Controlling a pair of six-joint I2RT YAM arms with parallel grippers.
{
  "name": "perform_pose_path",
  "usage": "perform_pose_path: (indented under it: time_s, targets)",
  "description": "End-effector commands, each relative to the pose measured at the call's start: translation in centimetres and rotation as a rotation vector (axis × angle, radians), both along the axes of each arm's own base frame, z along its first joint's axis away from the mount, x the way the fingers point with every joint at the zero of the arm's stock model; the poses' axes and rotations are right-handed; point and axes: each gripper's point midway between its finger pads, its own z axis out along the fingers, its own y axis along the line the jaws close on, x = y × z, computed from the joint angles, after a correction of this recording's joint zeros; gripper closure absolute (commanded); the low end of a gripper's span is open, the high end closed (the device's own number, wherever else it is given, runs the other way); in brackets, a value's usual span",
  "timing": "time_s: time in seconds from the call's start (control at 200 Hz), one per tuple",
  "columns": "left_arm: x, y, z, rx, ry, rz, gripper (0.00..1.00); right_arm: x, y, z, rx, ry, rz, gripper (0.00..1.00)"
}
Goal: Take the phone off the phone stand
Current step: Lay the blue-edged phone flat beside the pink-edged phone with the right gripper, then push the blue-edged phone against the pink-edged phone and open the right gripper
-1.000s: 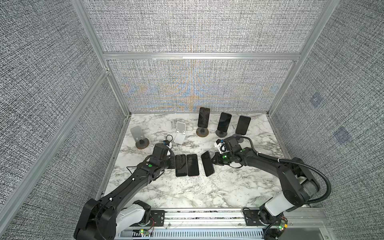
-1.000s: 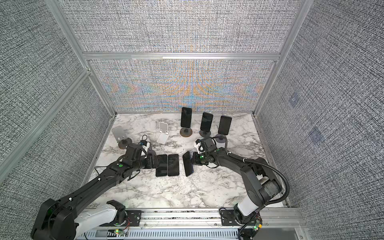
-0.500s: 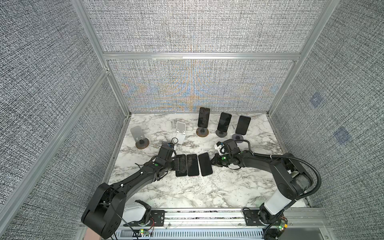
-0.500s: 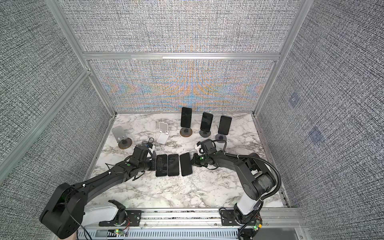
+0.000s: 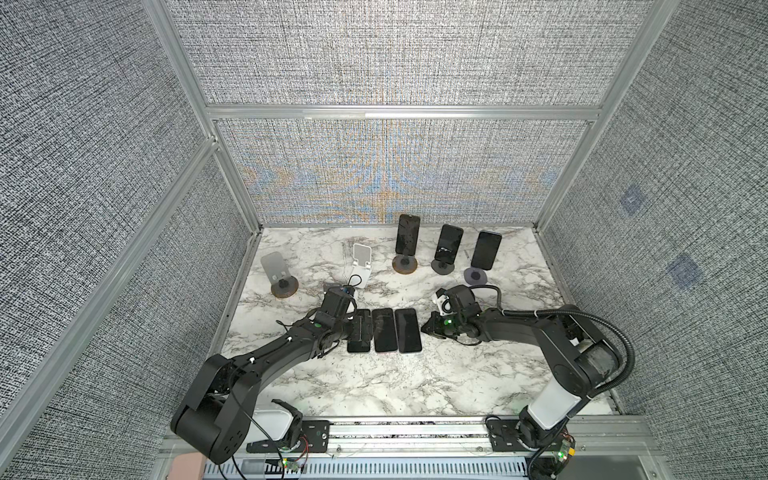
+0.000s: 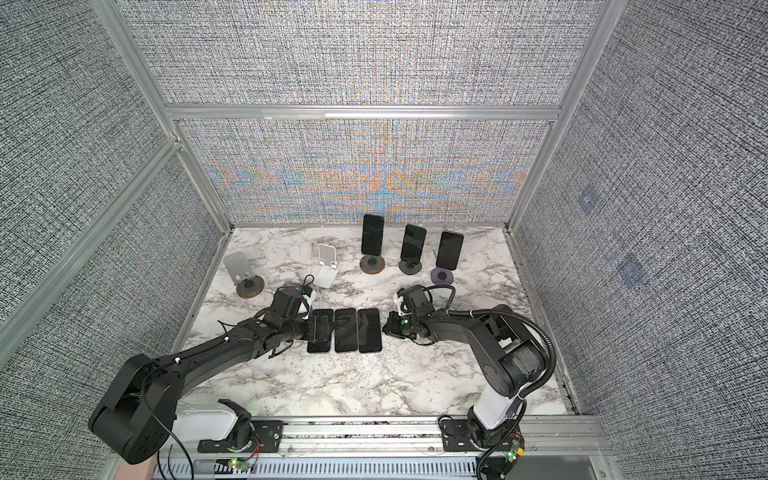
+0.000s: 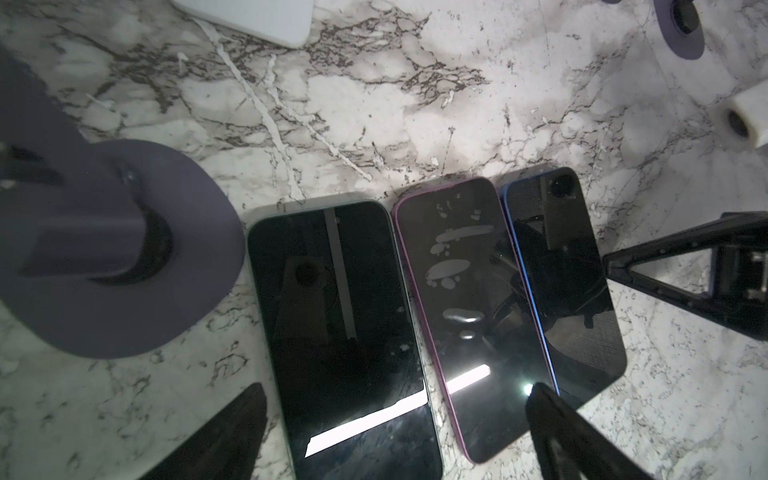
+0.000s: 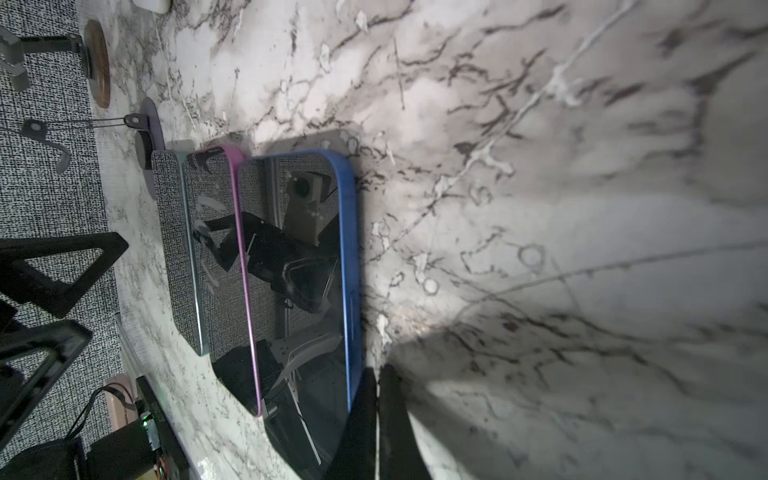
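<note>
Right wrist view: my right gripper (image 8: 379, 399) is closed, empty, just beside the blue phone (image 8: 299, 270) flat on the surface (image 8: 540, 208); my left gripper (image 5: 360, 330) gapes wide over the leftmost phone (image 5: 357, 347).

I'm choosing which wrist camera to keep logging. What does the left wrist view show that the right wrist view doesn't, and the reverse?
Left wrist only: a far purple base, and bubble-like marks on the pink-edged phone. Right wrist only: a wood-based stand and the fabric wall. Both: three phones lying flat, side by side, on the marble table, a near purple base beside them, the left gripper open and the right gripper shut.
</note>
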Motion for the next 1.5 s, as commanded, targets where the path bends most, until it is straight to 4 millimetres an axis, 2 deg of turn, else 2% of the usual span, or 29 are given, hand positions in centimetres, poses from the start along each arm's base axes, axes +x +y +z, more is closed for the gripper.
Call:
perform_pose_path:
  time_s: [0.0, 0.32, 0.52, 0.805, 0.915, 1.035, 1.11, 1.326, 1.496]
  targets:
    - [0.1, 0.2, -0.2, 0.017, -0.002, 0.003, 0.01, 0.1, 0.3, -0.1, -0.002, -0.009, 0.002, 0.86]
    - [0.2, -0.2, -0.9, 0.005, 0.016, 0.01, 0.02, -0.4, 1.9, -0.1, 0.014, -0.008, 0.035, 0.84]
    - [0.3, -0.1, -0.2, 0.009, 0.003, 0.012, 0.02, -0.6, 2.8, 0.6, 0.053, -0.008, 0.045, 0.83]
    - [0.4, 0.2, 0.9, 0.024, -0.018, 0.008, 0.01, -0.5, 2.9, 1.3, 0.064, -0.02, 0.044, 0.8]
    - [0.6, 0.1, 2.1, 0.029, -0.044, -0.006, 0.02, -0.4, 2.8, 2.1, 0.048, -0.042, 0.054, 0.69]
    - [1.3, -0.4, 4.1, 0.031, -0.088, -0.028, 0.02, -0.2, 2.6, 2.9, 0.028, -0.065, 0.066, 0.44]
    - [1.8, -0.7, 5.4, 0.036, -0.114, -0.038, 0.02, -0.2, 2.5, 3.3, 0.02, -0.074, 0.073, 0.34]
    - [3.5, -1.6, 9.5, 0.045, -0.211, -0.046, 0.02, -0.2, 1.9, 4.1, -0.022, -0.094, 0.094, 0.19]
    - [6.3, -2.6, 13.1, 0.047, -0.338, -0.047, 0.02, -0.3, 1.0, 4.8, -0.073, -0.124, 0.099, 0.09]
